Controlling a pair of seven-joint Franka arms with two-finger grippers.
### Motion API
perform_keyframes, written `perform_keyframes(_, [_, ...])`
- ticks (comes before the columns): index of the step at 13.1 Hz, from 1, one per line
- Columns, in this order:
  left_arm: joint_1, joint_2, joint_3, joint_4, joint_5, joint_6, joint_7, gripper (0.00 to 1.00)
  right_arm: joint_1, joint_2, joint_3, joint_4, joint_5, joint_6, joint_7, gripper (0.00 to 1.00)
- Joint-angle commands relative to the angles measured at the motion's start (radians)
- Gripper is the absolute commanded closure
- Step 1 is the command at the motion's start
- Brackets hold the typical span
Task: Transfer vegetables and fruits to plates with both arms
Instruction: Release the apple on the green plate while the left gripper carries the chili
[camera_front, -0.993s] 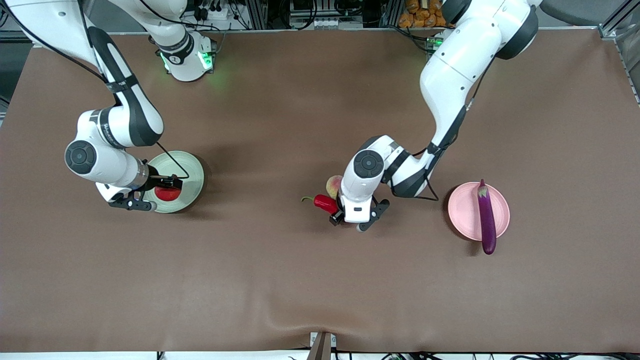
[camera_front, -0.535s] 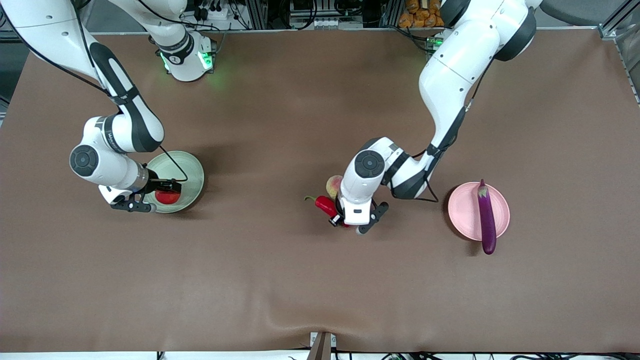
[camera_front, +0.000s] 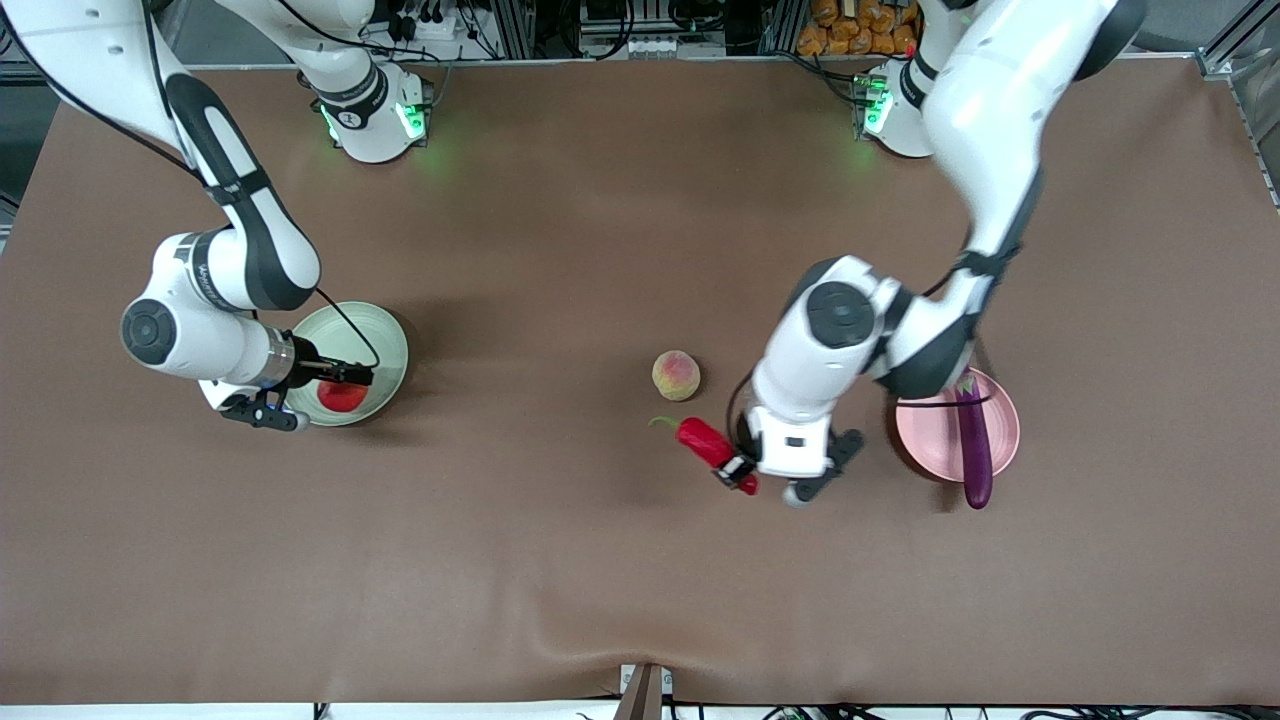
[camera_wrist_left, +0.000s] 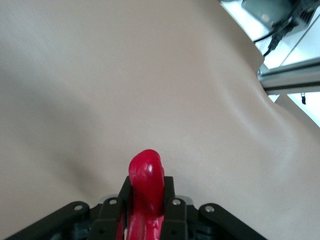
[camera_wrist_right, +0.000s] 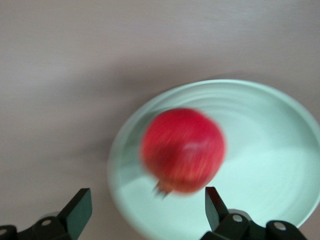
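My left gripper (camera_front: 740, 472) is shut on the red chili pepper (camera_front: 705, 440) and holds it above the table, between the peach (camera_front: 676, 375) and the pale pink plate (camera_front: 930, 430). The left wrist view shows the chili (camera_wrist_left: 145, 175) pinched between the fingers of that gripper (camera_wrist_left: 146, 200). The purple eggplant (camera_front: 972, 440) lies across the pink plate, its tip over the rim. My right gripper (camera_front: 335, 390) is open over the pale green plate (camera_front: 385, 345). The red pomegranate (camera_front: 342, 396) lies in that plate, between the spread fingers. The right wrist view shows the fruit (camera_wrist_right: 182, 150), the plate (camera_wrist_right: 265, 145) and the gripper (camera_wrist_right: 147, 210).
The brown table mat (camera_front: 560, 560) stretches bare toward the front camera. The arm bases (camera_front: 375, 115) stand along the edge farthest from the camera.
My left arm has lifted the chili and carried it away from the peach toward the pink plate, so the peach now shows whole. My right arm has shifted only slightly at the green plate.
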Motion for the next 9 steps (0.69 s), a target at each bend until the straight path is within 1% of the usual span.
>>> perform_keyframes(1, [0.167, -0.066, -0.123, -0.042, -0.006, -0.127, 0.227, 1.00, 0.156, 0.003, 0.001, 0.133, 0.032, -0.063, 0.303, 0.00])
perform_keyframes(3, [0.250, -0.094, -0.155, -0.042, -0.009, -0.244, 0.444, 1.00, 0.254, 0.054, 0.004, 0.201, 0.033, -0.040, 0.519, 0.00])
perform_keyframes(4, [0.287, -0.099, -0.167, -0.043, -0.009, -0.285, 0.515, 1.00, 0.312, 0.078, 0.004, 0.234, 0.032, 0.001, 0.683, 0.00])
perform_keyframes(6, [0.350, -0.118, -0.181, -0.057, -0.008, -0.360, 0.655, 1.00, 0.403, 0.139, 0.005, 0.319, 0.032, 0.029, 0.905, 0.00])
perform_keyframes(7, [0.374, -0.141, -0.181, -0.083, -0.006, -0.405, 0.736, 1.00, 0.461, 0.184, 0.005, 0.380, 0.024, 0.031, 0.998, 0.00])
perform_keyframes(9, [0.434, -0.164, -0.180, -0.120, 0.008, -0.440, 0.879, 1.00, 0.559, 0.294, 0.002, 0.490, 0.001, 0.055, 1.167, 0.00])
